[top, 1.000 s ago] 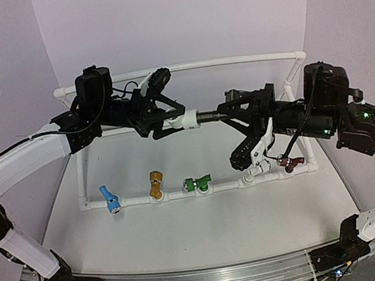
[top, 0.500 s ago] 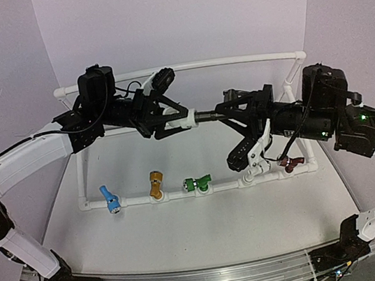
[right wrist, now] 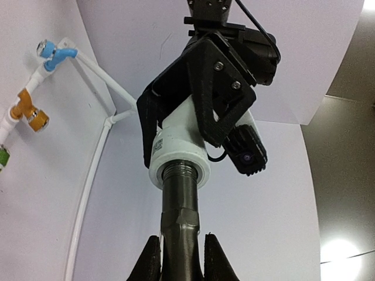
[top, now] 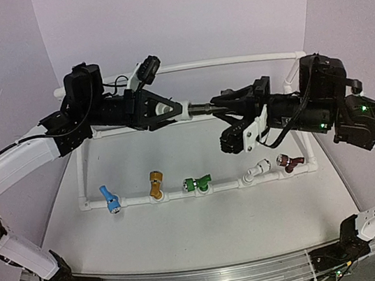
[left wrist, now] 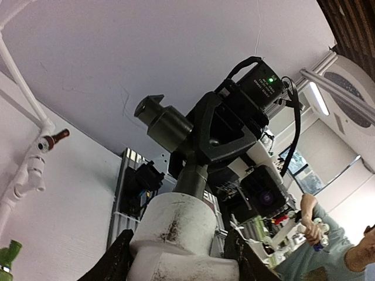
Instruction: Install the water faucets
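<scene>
1. The left pincer point(top: 175, 111) is pinching the white fitting point(top: 184, 111), with a finger pressing on each side of it.
2. The right pincer point(top: 224, 104) is gripping the dark grey faucet point(top: 204, 109), its fingers closing snugly on the metal shaft.
3. That faucet is hanging in mid-air between the two arms, lying roughly level. Its threaded end is sitting in the white fitting, above the pipe frame point(top: 232, 59) and well off the table point(top: 208, 229).
4. Along the frame's front rail, the blue faucet point(top: 109, 198), gold faucet point(top: 155, 185), green faucet point(top: 196, 183), white faucet point(top: 257, 170) and maroon faucet point(top: 289, 162) are sitting in a row, left to right.
</scene>
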